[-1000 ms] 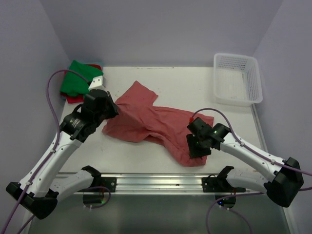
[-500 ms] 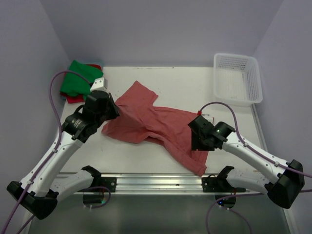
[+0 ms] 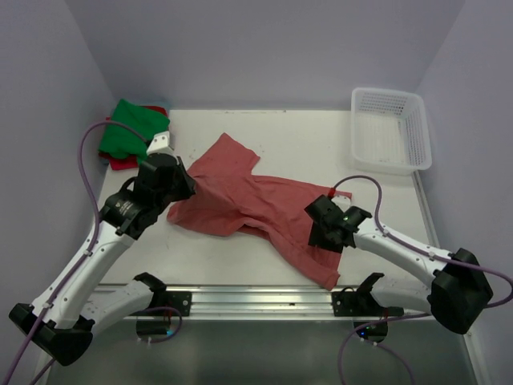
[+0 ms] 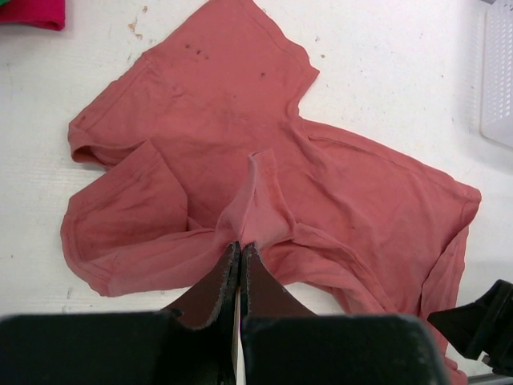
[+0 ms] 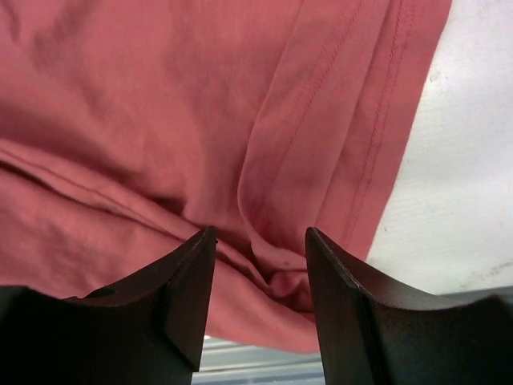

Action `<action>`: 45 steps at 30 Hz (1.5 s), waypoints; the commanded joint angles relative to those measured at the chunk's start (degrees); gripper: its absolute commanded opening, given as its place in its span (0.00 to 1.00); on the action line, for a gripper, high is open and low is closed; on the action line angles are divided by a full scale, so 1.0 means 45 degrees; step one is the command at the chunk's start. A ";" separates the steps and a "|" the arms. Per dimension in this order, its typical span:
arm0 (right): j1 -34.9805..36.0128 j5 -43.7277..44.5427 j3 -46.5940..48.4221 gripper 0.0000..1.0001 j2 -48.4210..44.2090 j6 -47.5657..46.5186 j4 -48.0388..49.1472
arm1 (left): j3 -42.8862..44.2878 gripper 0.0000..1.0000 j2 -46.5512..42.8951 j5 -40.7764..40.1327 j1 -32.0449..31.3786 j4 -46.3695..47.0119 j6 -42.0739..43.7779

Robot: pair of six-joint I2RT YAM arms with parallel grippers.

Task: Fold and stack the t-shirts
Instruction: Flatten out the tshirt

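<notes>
**A:** So where's the big tee sitting, and how's it gonna behave?

**B:** The white table (image 3: 321,144) fills the middle of the overhead view. The brick-red t-shirt (image 3: 248,200) lies crumpled across the middle of it, with one corner trailing toward the lower right. Looks like thin, light, floppy cloth to me, the kind that sags wherever it isn't held. I'd grab it at hems or shoulder seams, not mid-panel.

**A:** Anything in the way?

**B:** Not really. The white mesh basket (image 3: 387,91) is upper right, well apart from the shirt. The green t-shirt (image 3: 128,132) sits folded at upper left on the red-pink t-shirt (image 3: 120,163), which just peeks out underneath. Both are near the left arm but clear of the big shirt.

The left gripper (image 4: 240,249) is pinched tight on a ridge of the brick-red cloth, pulling it up into a little tent. The right gripper (image 5: 260,241) hangs over the lower-right hem with its jaws apart and a wrinkle between them, nothing clamped.

My one worry is that trailing corner. It's close to the metal rail (image 3: 256,298) at the bottom.
</notes>
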 commanded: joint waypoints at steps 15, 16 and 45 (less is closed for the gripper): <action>-0.2505 0.1032 0.0757 0.31 0.3794 -0.1348 0.4349 | -0.0700 0.00 -0.0715 0.0066 -0.0032 0.0436 -0.0579; -0.2603 0.1071 0.1048 0.19 0.4221 -0.1620 0.4467 | -0.0719 0.00 -0.0715 0.0066 -0.0032 0.0436 -0.0598; -0.3190 0.1427 0.5465 0.00 -0.1596 -0.6935 0.5407 | -0.0428 0.00 -0.0578 -0.0304 -0.0032 0.0456 -0.0442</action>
